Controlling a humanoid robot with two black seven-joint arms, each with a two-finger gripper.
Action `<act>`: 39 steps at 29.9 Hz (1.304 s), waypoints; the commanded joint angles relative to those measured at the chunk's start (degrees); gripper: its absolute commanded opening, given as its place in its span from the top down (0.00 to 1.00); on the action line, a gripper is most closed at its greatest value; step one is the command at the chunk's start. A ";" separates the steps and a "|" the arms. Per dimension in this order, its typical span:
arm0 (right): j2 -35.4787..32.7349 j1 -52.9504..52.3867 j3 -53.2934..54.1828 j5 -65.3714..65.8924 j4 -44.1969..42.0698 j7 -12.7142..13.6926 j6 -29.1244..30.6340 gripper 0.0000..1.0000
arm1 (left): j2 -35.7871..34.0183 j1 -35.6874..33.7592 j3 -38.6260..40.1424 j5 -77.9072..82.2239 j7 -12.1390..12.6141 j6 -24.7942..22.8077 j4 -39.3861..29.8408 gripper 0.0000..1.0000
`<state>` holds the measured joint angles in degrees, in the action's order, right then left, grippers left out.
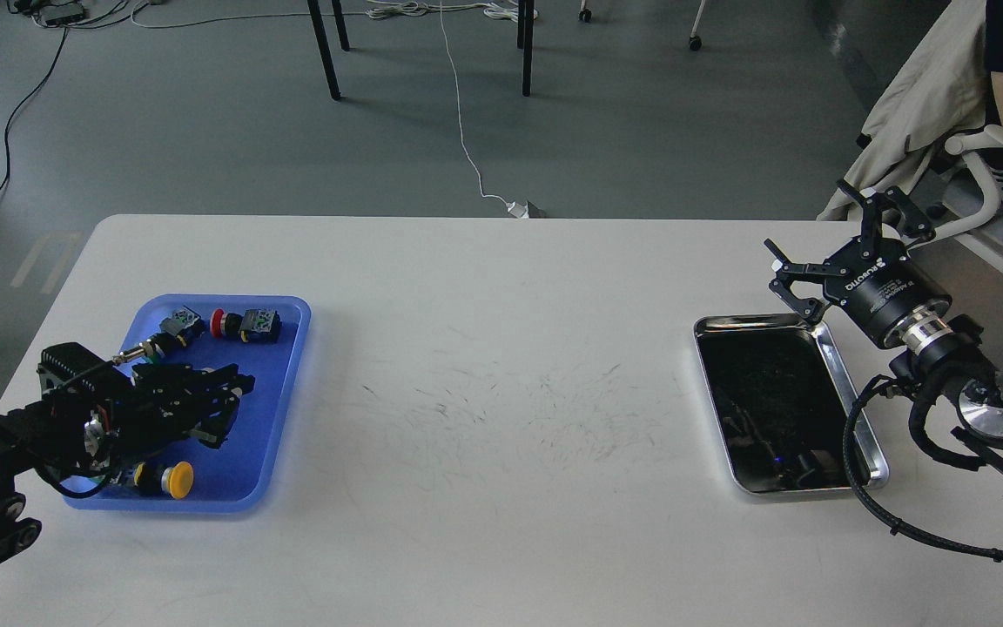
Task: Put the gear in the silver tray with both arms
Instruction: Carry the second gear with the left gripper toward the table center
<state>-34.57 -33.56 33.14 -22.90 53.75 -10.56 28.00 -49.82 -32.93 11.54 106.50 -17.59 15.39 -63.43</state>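
Observation:
My left gripper (236,386) hangs low over the blue plastic tray (282,366) at the table's left. Its fingers are drawn together at the spot where the small black gear lay. The gear is hidden between them. The silver tray (754,321) lies at the table's right, and its dark mirror-like floor holds nothing. My right gripper (808,218), marked ROBOTIQ, is open and empty. It hovers just past the silver tray's far right corner.
The blue tray also holds a red push-button (218,323), a yellow push-button (178,478) and several other switches. A person sits on a chair (989,148) at the far right. Table legs and cables stand on the floor beyond.

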 commanded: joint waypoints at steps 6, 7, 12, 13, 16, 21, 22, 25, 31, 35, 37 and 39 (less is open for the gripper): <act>-3.05 -3.26 0.09 8.30 -0.31 0.10 0.00 0.03 | -1.96 -15.58 0.50 -1.56 8.08 -8.96 -20.05 0.95; -3.14 -3.52 0.09 8.66 -0.40 0.10 0.00 0.03 | 0.31 -16.11 0.50 -1.56 9.66 -9.59 -21.55 0.95; -5.94 -4.05 0.17 8.75 -0.66 0.19 0.00 0.03 | 15.95 -16.82 0.06 -0.95 14.42 -12.04 -21.83 0.94; -6.47 -4.32 0.17 8.75 -0.66 0.19 0.00 0.03 | 18.50 -16.73 -0.11 -0.77 14.68 -12.57 -21.48 0.95; -7.97 -4.14 -0.44 8.92 -0.57 0.19 0.00 0.03 | 29.21 -15.85 -0.55 -0.07 15.30 -13.46 -16.93 0.94; -8.94 -3.62 -0.27 8.84 -0.57 0.19 0.00 0.03 | 41.27 -12.34 -0.64 3.44 14.69 -13.55 -7.87 0.94; -9.11 -3.61 -0.27 8.84 -0.57 0.19 0.00 0.03 | 42.94 -11.99 -0.82 3.71 14.69 -13.55 -6.98 0.94; -9.64 -3.61 0.26 8.75 -0.57 0.19 0.00 0.03 | 47.07 -9.36 -0.99 5.46 14.42 -13.55 -3.65 0.94; -9.64 -3.53 0.26 8.75 -0.49 0.19 0.00 0.03 | 49.82 -6.45 -0.99 8.72 12.58 -13.28 3.12 0.94; -9.64 -3.53 0.26 8.75 -0.49 0.10 0.00 0.03 | 49.82 -5.57 -0.99 8.72 11.87 -12.93 6.55 0.94; -9.64 -3.53 0.26 8.75 -0.49 0.19 0.00 0.03 | 49.82 -5.39 -0.99 8.72 11.61 -12.84 7.44 0.94; -9.64 -3.53 0.26 8.75 -0.49 0.19 0.00 0.03 | 49.82 -5.39 -1.08 8.63 11.43 -12.84 7.79 0.93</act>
<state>-44.21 -37.09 33.41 -14.15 53.27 -10.42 28.00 -0.02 -38.42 10.54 115.23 -5.88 2.50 -56.44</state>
